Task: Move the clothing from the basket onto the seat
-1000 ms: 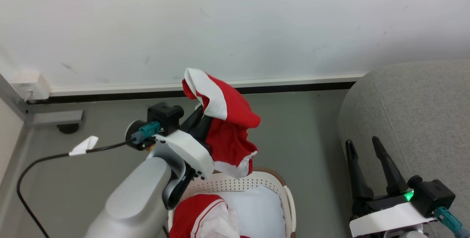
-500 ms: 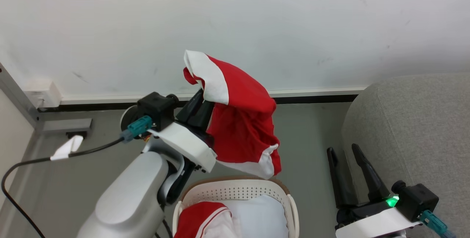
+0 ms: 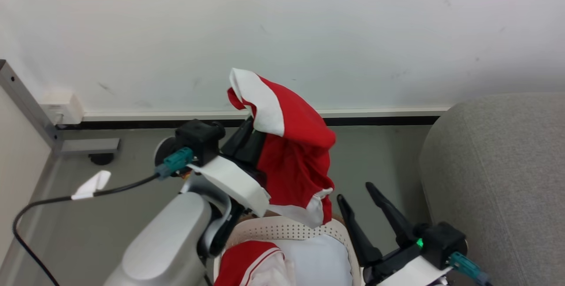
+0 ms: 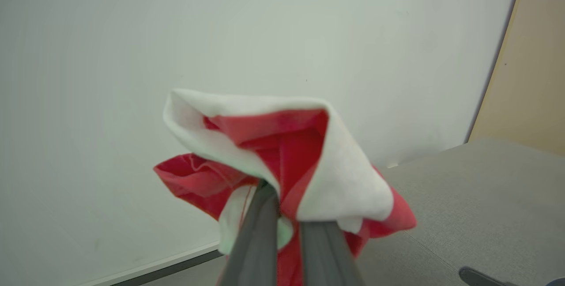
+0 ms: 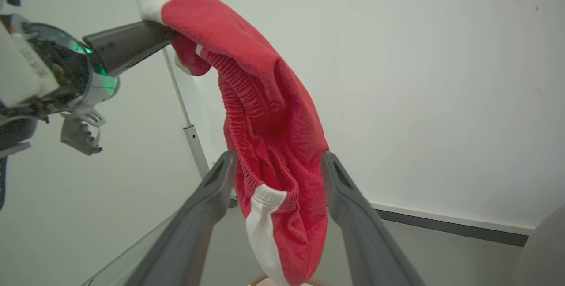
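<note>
Since half a second ago the right gripper [image 3: 354, 191] has swung left, away from the seat [image 3: 499, 180], and now stands just beside the basket [image 3: 282, 229]. At the left, the left gripper [image 3: 247, 138] is clamped on a bunched fold of a red garment [image 3: 295, 162], held up clear above the basket's far rim. The garment's long axis runs roughly vertical: a white band flops over the fingers at the top and the white-trimmed hem points down at the basket. A second red garment [image 3: 245, 259] lies inside. To the right, the right gripper's fingers are spread wide and hold nothing. The pinch looks small, so a swing toward the seat may shake the cloth loose, or the hem may snag those open fingers.
</note>
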### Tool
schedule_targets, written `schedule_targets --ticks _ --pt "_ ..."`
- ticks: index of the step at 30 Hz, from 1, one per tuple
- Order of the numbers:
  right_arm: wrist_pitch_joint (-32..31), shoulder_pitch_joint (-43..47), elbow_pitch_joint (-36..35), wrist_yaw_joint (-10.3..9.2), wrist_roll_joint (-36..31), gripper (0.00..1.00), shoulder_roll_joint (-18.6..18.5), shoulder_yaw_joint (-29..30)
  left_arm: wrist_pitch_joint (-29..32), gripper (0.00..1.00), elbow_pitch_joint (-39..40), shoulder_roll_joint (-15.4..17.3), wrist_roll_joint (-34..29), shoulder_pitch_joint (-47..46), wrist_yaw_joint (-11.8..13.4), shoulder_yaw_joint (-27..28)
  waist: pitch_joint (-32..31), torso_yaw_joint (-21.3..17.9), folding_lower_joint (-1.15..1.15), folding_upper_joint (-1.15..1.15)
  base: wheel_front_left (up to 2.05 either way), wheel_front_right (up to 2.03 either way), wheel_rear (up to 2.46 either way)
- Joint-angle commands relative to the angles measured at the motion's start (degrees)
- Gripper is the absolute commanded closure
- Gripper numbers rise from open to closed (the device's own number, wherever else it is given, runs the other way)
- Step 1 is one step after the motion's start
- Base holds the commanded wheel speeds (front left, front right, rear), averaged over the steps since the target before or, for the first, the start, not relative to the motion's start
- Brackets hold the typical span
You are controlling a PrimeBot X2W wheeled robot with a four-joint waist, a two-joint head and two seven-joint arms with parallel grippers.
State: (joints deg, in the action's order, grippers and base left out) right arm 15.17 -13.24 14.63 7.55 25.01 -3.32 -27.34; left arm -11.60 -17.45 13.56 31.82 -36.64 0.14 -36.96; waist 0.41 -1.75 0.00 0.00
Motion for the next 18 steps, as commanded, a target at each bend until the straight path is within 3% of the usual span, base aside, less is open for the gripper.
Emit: schedule_targets --ticks 1,11,18 --pt "0.0 -1.1 0.8 -0.12 0.0 0.00 -0.5 -0.9 0.2 1.00 0.3 -0.4 0.1 0.8 0.2 -0.3 0.0 0.5 0.00 0.00 0.00 0.00 0.00" --pt "0.0 -9.6 15.2 -0.12 -0.5 0.00 -0.6 -8.3 0.7 1.00 0.7 -5.0 -0.6 1.6 -1.6 -5.5 -0.8 5.9 0.00 0.00 0.00 0.00 0.00" --pt "0.0 -12.0 21.8 -0.12 -0.5 0.00 0.2 -6.6 1.6 1.00 2.1 -7.0 -0.1 3.3 -2.6 -9.1 -1.6 9.7 0.00 0.00 0.00 0.00 0.00"
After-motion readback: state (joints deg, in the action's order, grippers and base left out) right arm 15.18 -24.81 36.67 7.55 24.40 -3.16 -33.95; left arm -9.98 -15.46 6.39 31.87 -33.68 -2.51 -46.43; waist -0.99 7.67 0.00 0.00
